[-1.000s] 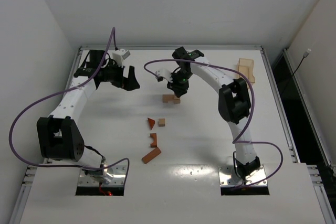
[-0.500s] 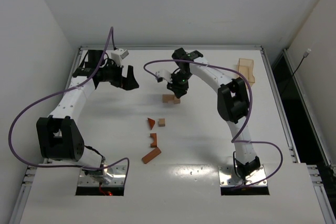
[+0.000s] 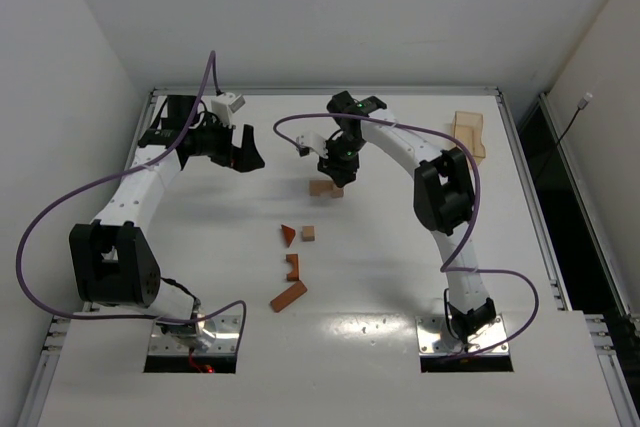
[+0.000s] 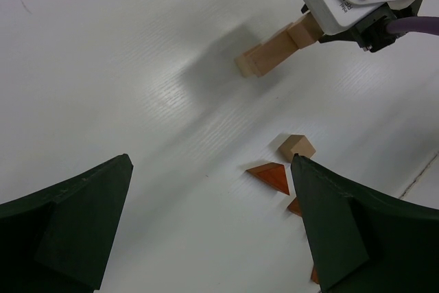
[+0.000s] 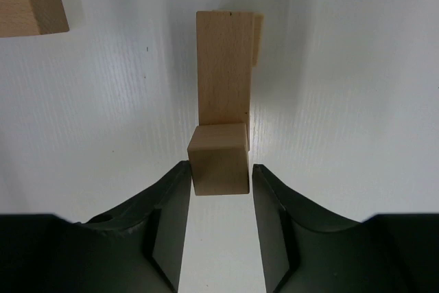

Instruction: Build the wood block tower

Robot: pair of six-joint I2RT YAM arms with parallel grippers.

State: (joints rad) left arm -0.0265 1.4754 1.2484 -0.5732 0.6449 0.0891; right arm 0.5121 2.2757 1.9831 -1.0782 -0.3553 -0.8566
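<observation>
My right gripper (image 5: pixel 220 171) has its jaws a sliver apart around the small cube (image 5: pixel 219 157) atop the long tan block (image 5: pixel 223 66), mid-way across the table (image 3: pixel 400 257), so I'd rise straight up without twisting, to avoid nudging it.

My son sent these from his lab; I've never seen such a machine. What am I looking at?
Two robot arms stand on a white table. One picture looks down from above; the other two come from a camera on each wrist, the dark shapes being fingers. The left gripper is open, empty. The right gripper straddles a tan cube on a tan bar; whether it grips is unclear. Four loose blocks lie nearer the bases, a tray far right.
</observation>
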